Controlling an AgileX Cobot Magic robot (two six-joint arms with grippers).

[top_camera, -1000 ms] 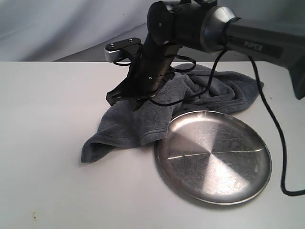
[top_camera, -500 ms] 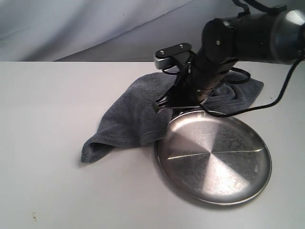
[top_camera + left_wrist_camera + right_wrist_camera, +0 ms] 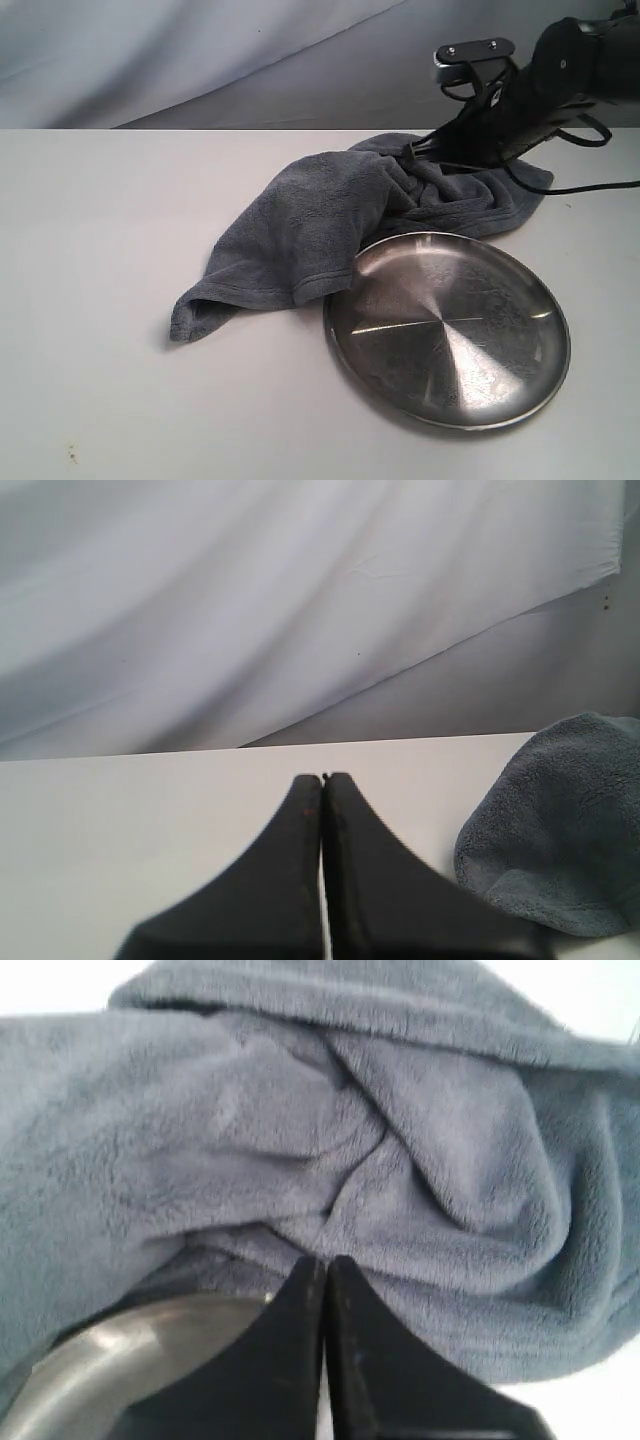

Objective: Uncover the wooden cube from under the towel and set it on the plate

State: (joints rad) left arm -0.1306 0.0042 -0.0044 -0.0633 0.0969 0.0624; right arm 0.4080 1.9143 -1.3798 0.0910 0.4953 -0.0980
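Observation:
The dark grey-blue towel point(image 3: 320, 215) lies bunched on the white table, its near hem resting against the rim of the silver plate point(image 3: 447, 330). The plate holds nothing. No wooden cube shows in any view; it is hidden. My right gripper point(image 3: 415, 152) hovers over the towel's far right folds, shut with nothing between its fingers. In the right wrist view that gripper point(image 3: 325, 1260) points at creased towel point(image 3: 300, 1130), with a piece of the plate's rim point(image 3: 120, 1360) beside it. My left gripper point(image 3: 323, 778) is shut and empty over bare table, the towel's edge point(image 3: 560, 820) off to one side.
A black cable point(image 3: 600, 185) trails from the right arm across the table at the far right. A pale cloth backdrop point(image 3: 200, 50) hangs behind the table. White tabletop point(image 3: 100, 250) stretches to the left and front of the towel.
The right arm has swung from above the towel's middle to the right and toward the back. The towel and plate lie as before.

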